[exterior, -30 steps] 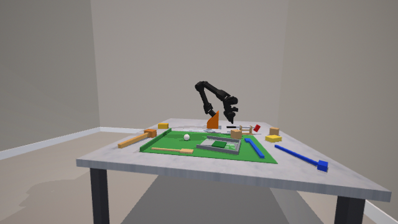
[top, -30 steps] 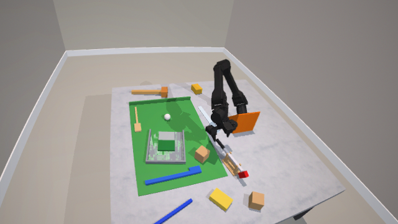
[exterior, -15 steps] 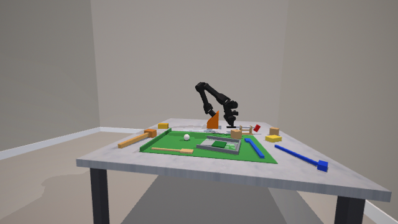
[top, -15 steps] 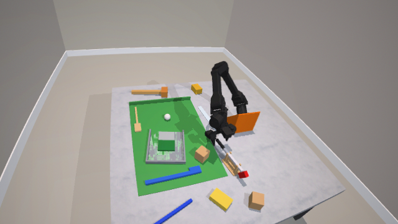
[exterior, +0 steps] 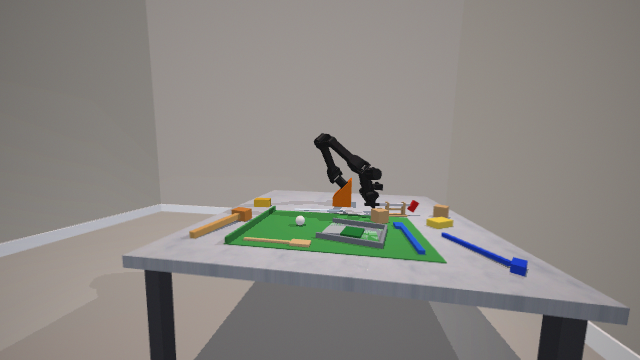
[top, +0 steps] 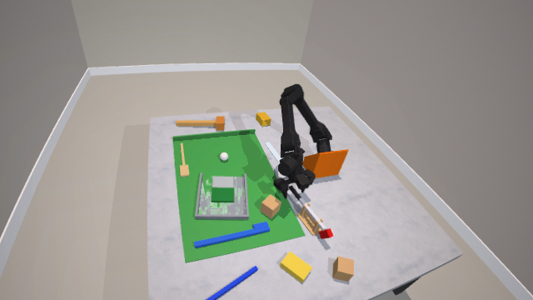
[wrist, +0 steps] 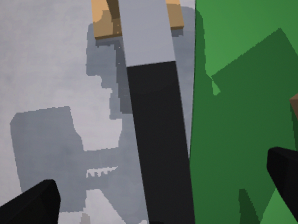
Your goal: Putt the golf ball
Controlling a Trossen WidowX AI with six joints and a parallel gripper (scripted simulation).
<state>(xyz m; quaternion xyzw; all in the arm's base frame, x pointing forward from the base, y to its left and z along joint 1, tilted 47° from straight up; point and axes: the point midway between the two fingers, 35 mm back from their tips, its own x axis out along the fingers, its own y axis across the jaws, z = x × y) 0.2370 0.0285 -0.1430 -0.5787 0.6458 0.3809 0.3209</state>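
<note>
The red putter, with a red head (top: pixel 326 233) (exterior: pixel 413 206), a pale shaft and a black handle (wrist: pixel 159 125), rests on a small wooden rack (exterior: pixel 387 208) (wrist: pixel 104 26) beside the green mat (top: pixel 246 146). My gripper (top: pixel 296 190) (exterior: pixel 371 203) (wrist: pixel 165 177) is open and empty, low at the handle end; in the wrist view the handle runs between the spread fingers. The white golf ball (top: pixel 224 157) (exterior: pixel 300 220) lies on the mat. The pale ramp (top: pixel 222 182) leads to the raised green (top: pixel 222 195) (exterior: pixel 352 232), inside a grey-walled frame (top: pixel 197 200).
A wooden block (top: pixel 271 206) (exterior: pixel 379 215) stands on the mat near the gripper. A blue club (top: pixel 233 237) and a small wooden mallet (top: pixel 184 170) lie on the mat. An orange panel (top: pixel 326 164) stands by the arm's base. An orange mallet (top: pixel 220 123) lies behind the mat.
</note>
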